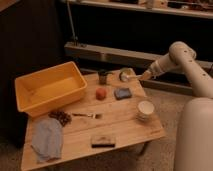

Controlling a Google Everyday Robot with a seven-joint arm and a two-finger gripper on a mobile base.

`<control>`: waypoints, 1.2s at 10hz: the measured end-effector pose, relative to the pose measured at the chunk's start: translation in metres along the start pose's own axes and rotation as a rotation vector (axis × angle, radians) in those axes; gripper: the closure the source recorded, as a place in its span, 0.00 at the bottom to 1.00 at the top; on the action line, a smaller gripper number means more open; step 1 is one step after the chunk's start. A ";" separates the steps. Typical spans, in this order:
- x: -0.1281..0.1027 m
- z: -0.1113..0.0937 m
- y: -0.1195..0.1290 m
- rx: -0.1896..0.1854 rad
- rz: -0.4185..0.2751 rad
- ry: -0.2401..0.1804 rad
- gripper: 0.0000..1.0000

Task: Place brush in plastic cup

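The slim brush (134, 77) sticks out leftward from my gripper (145, 76), which is shut on its handle end. The gripper hovers over the table's back right edge. The brush's far end reaches the light-green plastic cup (124, 75), which stands at the back of the table. I cannot tell whether the tip is inside the cup or just above its rim. The bristle head is not clear to see.
A dark grey cup (103, 76) stands left of the plastic cup. In front lie a red ball (101, 93) and a blue sponge (122, 93). A whitish ribbed cup (145, 109), fork (89, 115), dark block (103, 141), blue cloth (47, 140), dark cluster (60, 117) and yellow bin (50, 87) share the table (125, 127).
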 end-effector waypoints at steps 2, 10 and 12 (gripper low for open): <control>0.000 0.000 0.000 0.000 0.000 0.000 1.00; -0.040 0.005 -0.044 0.339 -0.092 0.071 1.00; -0.056 0.006 -0.067 0.455 -0.125 0.083 1.00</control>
